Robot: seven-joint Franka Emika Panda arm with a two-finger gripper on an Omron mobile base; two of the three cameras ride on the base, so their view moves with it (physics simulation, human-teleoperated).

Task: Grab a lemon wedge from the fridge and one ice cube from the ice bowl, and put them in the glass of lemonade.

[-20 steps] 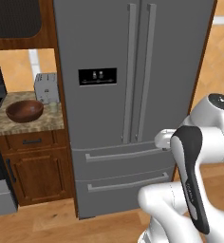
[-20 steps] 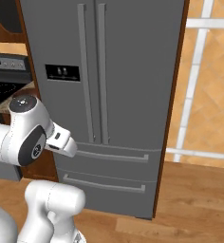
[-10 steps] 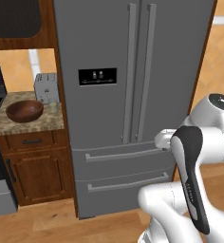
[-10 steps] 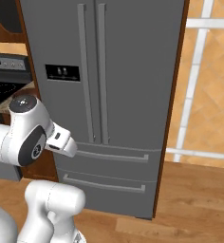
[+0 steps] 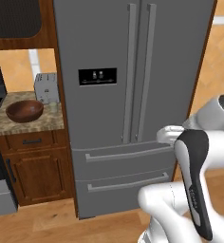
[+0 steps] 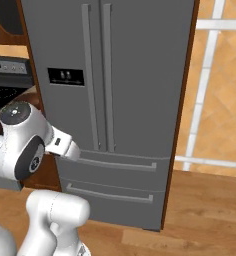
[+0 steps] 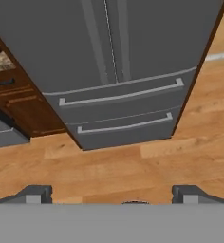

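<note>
1. Fridge [image 5: 133, 95] fills the middle of the left base view; both doors are closed, and the two long handles [image 5: 137, 71] stand side by side at the door seam.
2. Dispenser panel [image 5: 97, 76] is black and sits on the left door, at about 9 o'clock from the handles.
3. Two drawers [image 5: 126, 168] lie under the doors, each closed, each with a flat bar across it.
4. Counter [image 5: 33, 124] of speckled stone touches the fridge on its left side, at 9 o'clock from the fridge.
5. Ice bowl [image 5: 24, 110] rests on this counter, dark brown and round; what is inside I cannot tell.
6. Toaster [image 5: 46, 88] stands behind the bowl, at about 1 o'clock from it, near the fridge wall.
7. Glass [image 5: 52, 107] is a small pale shape just beside the bowl, at 3 o'clock, in front of the toaster.
8. Wooden cabinet [image 5: 35, 166] stands under the counter, and a stove [image 6: 7, 80] shows at 9 o'clock in the right base view.
9. Gripper [image 7: 111, 192] shows in the hand view with its tips far apart, released, grasping nothing; it looks down at the drawers and the wooden floor [image 7: 133, 166].
10. Arm [image 5: 194, 180] is folded at 5 o'clock in the left base view, in front of the fridge, not touching it.
</note>
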